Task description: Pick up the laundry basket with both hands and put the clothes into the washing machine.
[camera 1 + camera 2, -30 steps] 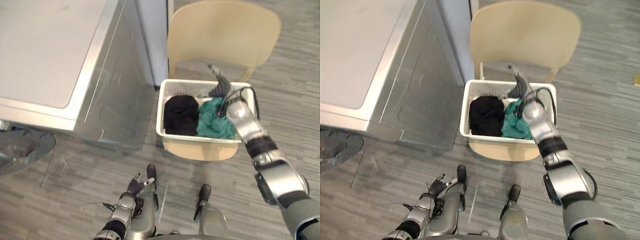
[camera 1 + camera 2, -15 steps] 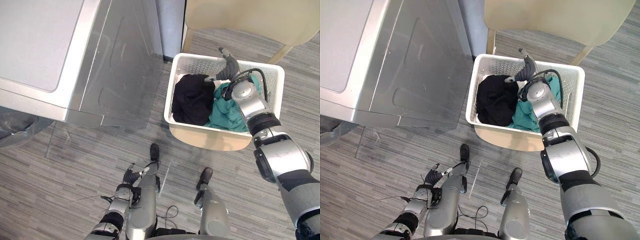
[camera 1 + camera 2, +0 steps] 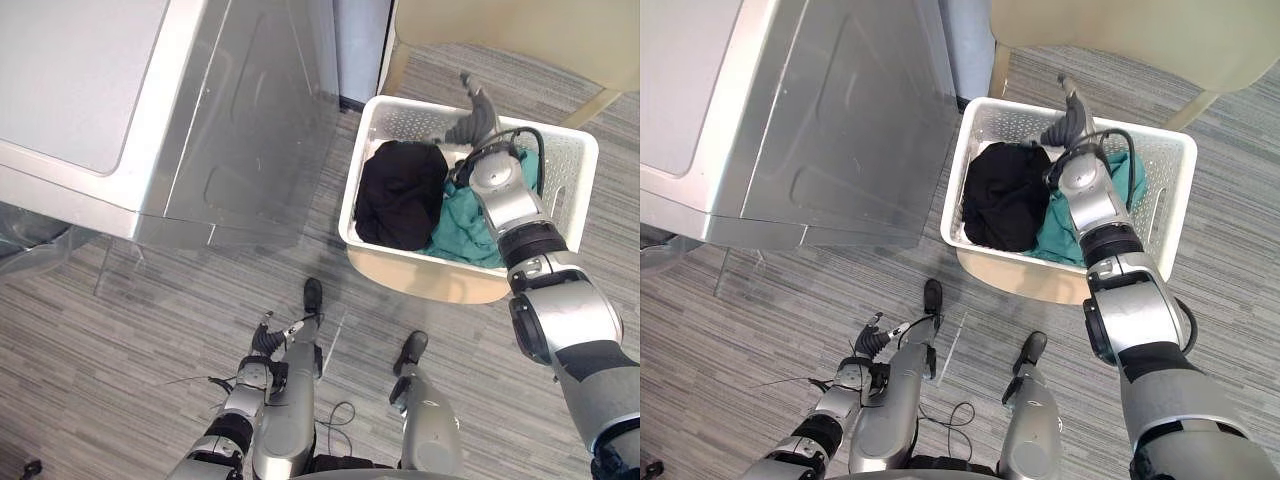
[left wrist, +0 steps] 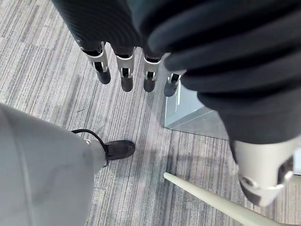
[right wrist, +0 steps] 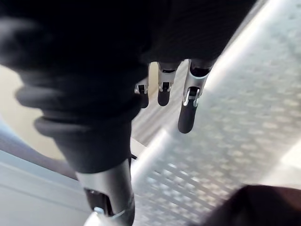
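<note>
Right hand (image 3: 473, 112) outstretched at laundry basket (image 3: 357, 172) far wall, possibly touching

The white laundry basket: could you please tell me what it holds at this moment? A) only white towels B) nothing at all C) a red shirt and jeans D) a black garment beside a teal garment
D: inside the laundry basket a black garment lies next to a teal garment.

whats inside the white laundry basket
In the laundry basket: a black garment on the robot's left, a teal garment beside it. The right hand reaches over them, its arm covering part of the teal one. Anything beneath the clothes is hidden.
</note>
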